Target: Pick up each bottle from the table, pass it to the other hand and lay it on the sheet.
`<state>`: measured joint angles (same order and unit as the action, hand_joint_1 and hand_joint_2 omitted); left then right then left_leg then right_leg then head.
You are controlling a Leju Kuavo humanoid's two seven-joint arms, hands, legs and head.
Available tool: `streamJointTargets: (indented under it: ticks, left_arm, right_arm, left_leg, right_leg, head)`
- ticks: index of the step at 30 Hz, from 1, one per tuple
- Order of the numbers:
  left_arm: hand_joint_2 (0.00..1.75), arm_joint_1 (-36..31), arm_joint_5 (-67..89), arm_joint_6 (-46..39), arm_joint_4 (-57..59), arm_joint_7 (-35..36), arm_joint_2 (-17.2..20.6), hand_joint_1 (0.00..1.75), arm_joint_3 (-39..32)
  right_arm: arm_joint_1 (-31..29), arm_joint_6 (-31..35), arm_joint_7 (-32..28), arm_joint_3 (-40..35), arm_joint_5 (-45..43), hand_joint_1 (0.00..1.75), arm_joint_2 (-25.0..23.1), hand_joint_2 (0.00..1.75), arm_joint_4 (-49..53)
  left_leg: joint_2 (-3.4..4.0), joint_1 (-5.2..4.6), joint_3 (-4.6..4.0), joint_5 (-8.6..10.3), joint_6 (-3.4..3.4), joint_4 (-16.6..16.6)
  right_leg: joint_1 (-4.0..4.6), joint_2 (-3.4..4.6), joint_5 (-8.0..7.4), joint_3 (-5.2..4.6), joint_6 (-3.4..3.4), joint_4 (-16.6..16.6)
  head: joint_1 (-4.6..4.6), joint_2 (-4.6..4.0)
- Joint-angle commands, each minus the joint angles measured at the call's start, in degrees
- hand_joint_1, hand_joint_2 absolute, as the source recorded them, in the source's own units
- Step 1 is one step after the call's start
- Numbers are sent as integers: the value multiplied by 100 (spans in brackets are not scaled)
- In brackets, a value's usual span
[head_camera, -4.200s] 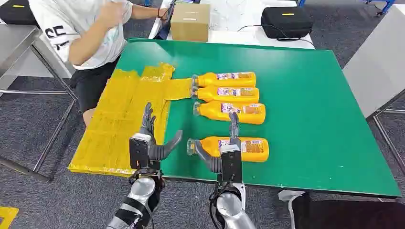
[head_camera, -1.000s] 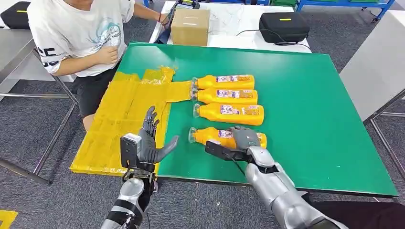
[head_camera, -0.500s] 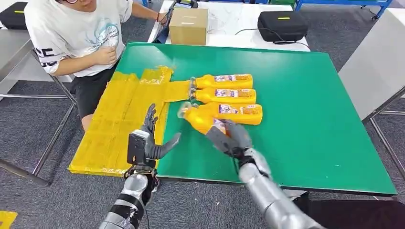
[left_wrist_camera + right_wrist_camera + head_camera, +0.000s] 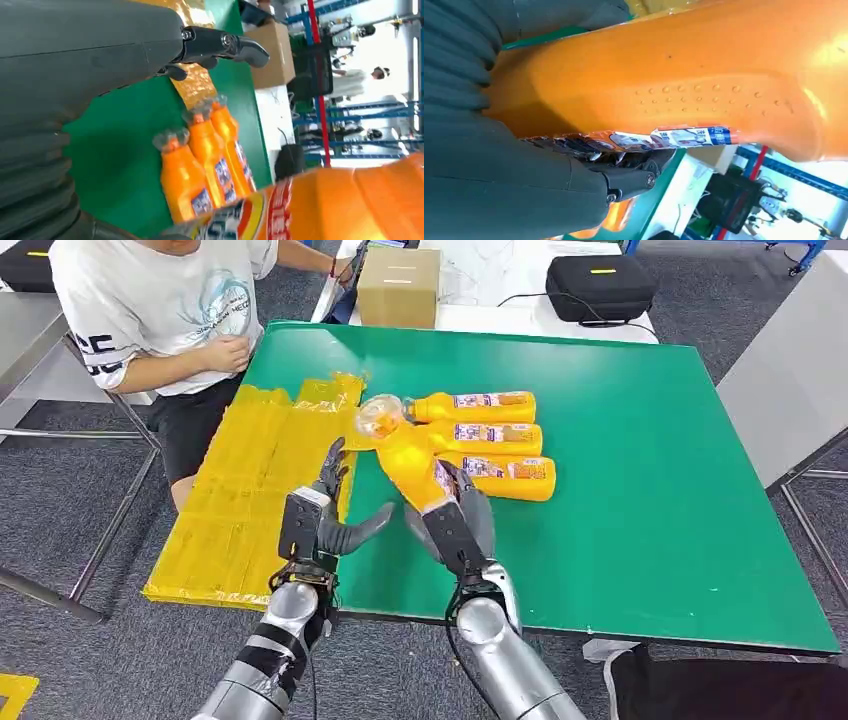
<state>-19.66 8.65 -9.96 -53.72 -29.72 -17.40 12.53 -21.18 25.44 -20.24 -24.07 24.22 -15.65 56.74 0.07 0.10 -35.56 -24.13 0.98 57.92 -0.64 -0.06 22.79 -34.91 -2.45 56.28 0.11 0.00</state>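
Note:
My right hand grips an orange bottle by its lower body and holds it above the green table, its clear cap tilted away toward the yellow sheet. The same bottle looms close in the right wrist view, with my right hand's fingers wrapped round its label. My left hand hovers open just left of the bottle, over the sheet's edge, fingers spread. Three more orange bottles lie side by side on the table behind; the three bottles lie beyond my left hand's fingers.
A person in a white T-shirt sits at the table's far left corner, beside the sheet. A cardboard box and a black case stand on a white table behind. A grey table stands to the right.
My right hand closed on the nearest bottle, lifted it off the table and swung it left and up toward my left hand. My left hand stayed open and shifted slightly.

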Motion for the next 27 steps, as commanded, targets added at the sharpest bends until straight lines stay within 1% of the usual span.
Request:
streamJointTargets:
  ticks: [1,2,4,5,7,9,10,11,19,20,21,22,25,26,27]
  left_arm:
    - [175,-202,-614,677,-4,133,234,0,355]
    - [175,-170,-775,844,-102,152,253,0,386]
    - [175,-170,-775,844,-102,152,253,0,386]
    - [175,-170,-775,844,-102,152,253,0,386]
    - [175,-167,-787,856,-115,155,247,0,392]
    - [175,-164,-870,958,-188,175,252,0,447]
    - [175,-165,-914,1013,-207,178,241,0,460]
    - [175,-165,-1019,1130,-239,195,242,0,479]
    - [175,-165,-1019,1130,-239,195,242,0,479]
    - [175,-160,-1029,1131,-263,189,244,0,490]
    - [175,-162,-1001,1076,-274,196,240,0,515]
    - [175,-183,-972,1046,-255,213,231,0,549]
    - [175,-274,-780,747,-119,211,212,0,610]
    - [175,-331,-702,624,-11,149,223,93,611]
    - [175,-333,-727,604,15,149,217,175,571]
  right_arm:
    - [-576,-132,-160,-326,-95,175,-101,175,-818]
    - [-608,-187,-181,-382,-110,175,-126,175,-902]
    - [-608,-187,-181,-382,-110,175,-126,175,-902]
    - [-608,-187,-181,-382,-110,175,-126,175,-902]
    - [-608,-186,-178,-401,-98,175,-143,175,-918]
    - [-663,-278,-179,-497,-80,175,-207,175,-1059]
    - [-681,-315,-184,-549,-68,175,-244,175,-1111]
    - [-716,-367,-181,-616,-61,175,-288,175,-1194]
    - [-716,-367,-181,-616,-61,175,-288,175,-1194]
    - [-741,-386,-175,-685,-20,175,-320,175,-1256]
    - [-759,-449,-163,-746,-11,175,-354,175,-1318]
    - [-782,-488,-133,-867,37,175,-404,175,-1400]
    - [-808,-494,-14,-1174,-40,175,-435,175,-1475]
    - [-848,-416,-10,-1283,-183,175,-435,175,-1542]
    - [-862,-411,1,-1294,-181,175,-435,175,-1573]
  left_leg:
    - [12,3,24,-8,-8,-2]
    - [10,2,34,-10,-10,-5]
    - [10,3,18,-6,-6,-4]
    - [10,4,31,-12,-8,-2]
    - [10,3,22,-8,-5,-3]
    - [5,2,10,-3,-3,-2]
    - [11,4,23,-10,-5,-1]
    - [12,3,15,-7,-4,-3]
    - [2,4,24,-9,-6,-2]
    - [4,1,19,-6,-5,-5]
    - [9,3,33,-12,-8,-4]
    - [6,4,12,-5,-5,-3]
    - [7,4,26,-12,-8,-2]
    - [6,3,17,-7,-6,-3]
    - [6,5,26,-12,-8,-2]
  right_leg:
    - [3,12,6,18,10,1]
    - [3,10,9,27,13,0]
    - [4,11,3,13,8,-1]
    - [4,11,9,26,11,0]
    - [3,10,5,17,7,-1]
    - [1,5,2,6,4,0]
    - [3,12,7,18,8,1]
    - [3,13,4,10,5,0]
    - [4,5,9,22,8,-1]
    - [0,7,6,15,6,0]
    - [3,11,11,27,10,0]
    - [4,7,4,8,6,-1]
    - [4,10,11,20,10,2]
    - [3,7,7,12,7,1]
    - [5,8,11,22,10,1]
  head:
    - [0,0]
    - [0,0]
    - [0,0]
    - [0,0]
    - [2,0]
    - [0,0]
    - [0,0]
    - [0,0]
    - [0,0]
    - [0,0]
    - [0,0]
    - [0,0]
    - [0,0]
    - [2,0]
    - [0,0]
